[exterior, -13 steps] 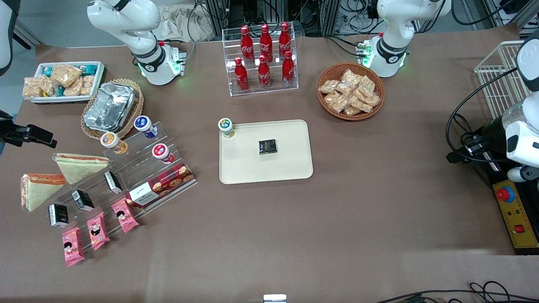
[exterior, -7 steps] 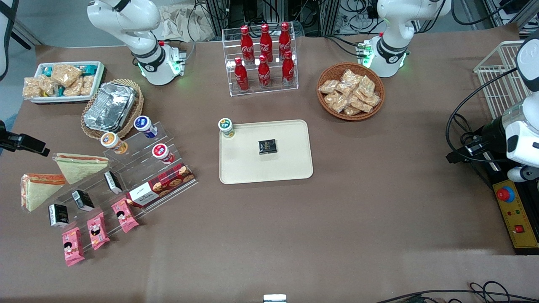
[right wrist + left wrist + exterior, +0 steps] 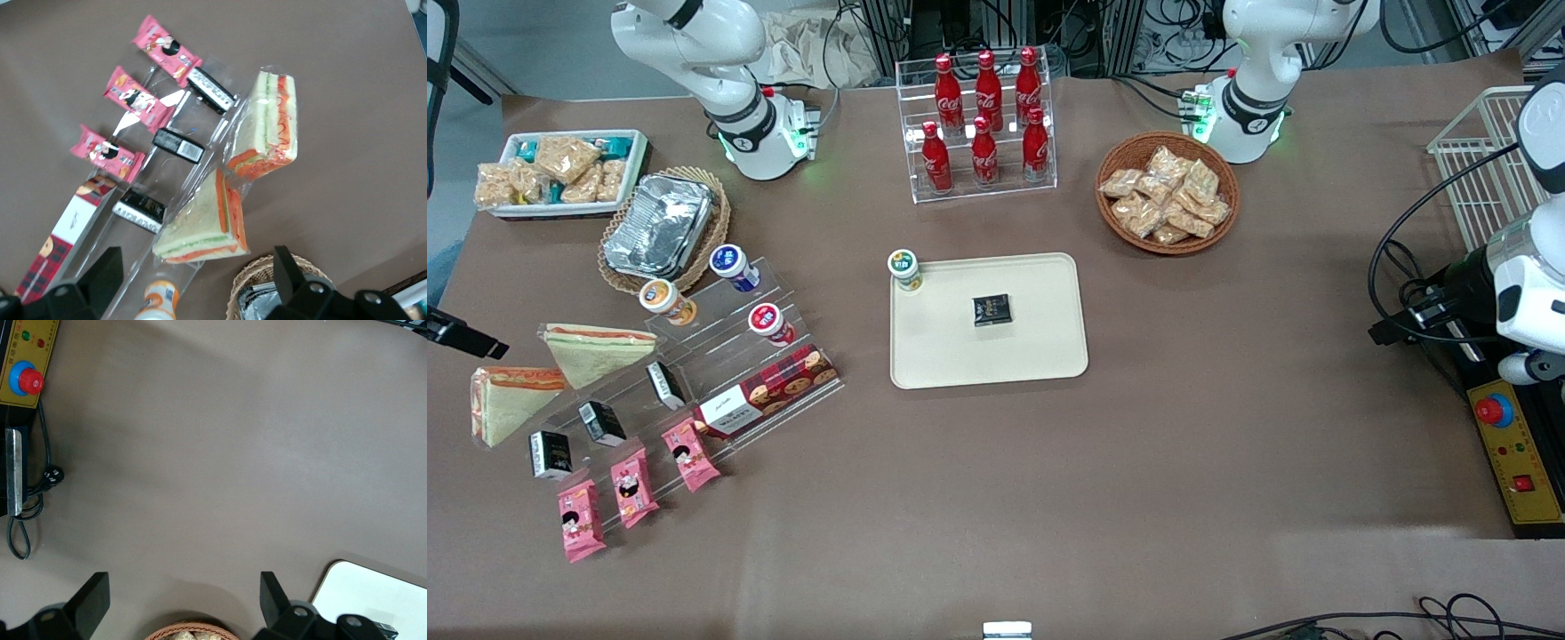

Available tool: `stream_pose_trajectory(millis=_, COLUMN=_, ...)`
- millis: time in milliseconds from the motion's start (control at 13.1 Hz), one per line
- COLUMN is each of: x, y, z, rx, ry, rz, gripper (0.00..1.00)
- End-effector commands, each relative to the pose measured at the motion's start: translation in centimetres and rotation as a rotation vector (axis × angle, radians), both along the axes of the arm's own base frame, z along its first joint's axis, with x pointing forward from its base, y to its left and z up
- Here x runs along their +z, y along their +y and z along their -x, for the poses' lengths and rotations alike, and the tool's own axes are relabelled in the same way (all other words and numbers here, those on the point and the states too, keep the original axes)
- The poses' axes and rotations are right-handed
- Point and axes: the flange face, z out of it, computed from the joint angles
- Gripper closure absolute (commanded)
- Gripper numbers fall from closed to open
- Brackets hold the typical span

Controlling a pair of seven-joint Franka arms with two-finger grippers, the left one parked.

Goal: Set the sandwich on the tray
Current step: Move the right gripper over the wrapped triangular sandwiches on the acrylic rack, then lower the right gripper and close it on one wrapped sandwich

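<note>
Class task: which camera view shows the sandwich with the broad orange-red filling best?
The right wrist view: the sandwich appears large, layers clear, beyond the open gripper fingers. The front view shows it small at the table's edge; the left wrist view misses it.

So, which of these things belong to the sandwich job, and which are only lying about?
For the job:
- sandwich with the broad orange-red face
- tray, cream-beige
- gripper, open, hovering near the two wedges

Just lying about:
- other wedge with the thin red-and-green edge
- foil container
- cola bottles
- pink packets
- snack basket
</note>
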Motion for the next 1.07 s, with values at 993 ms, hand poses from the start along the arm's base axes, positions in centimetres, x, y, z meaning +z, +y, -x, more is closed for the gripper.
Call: stream_pose_trajectory(millis=993, x=-8.6, y=-8.5, z=-2.4, rx=-0.458, ry=-0.057, rz=0.026, gripper=0.00)
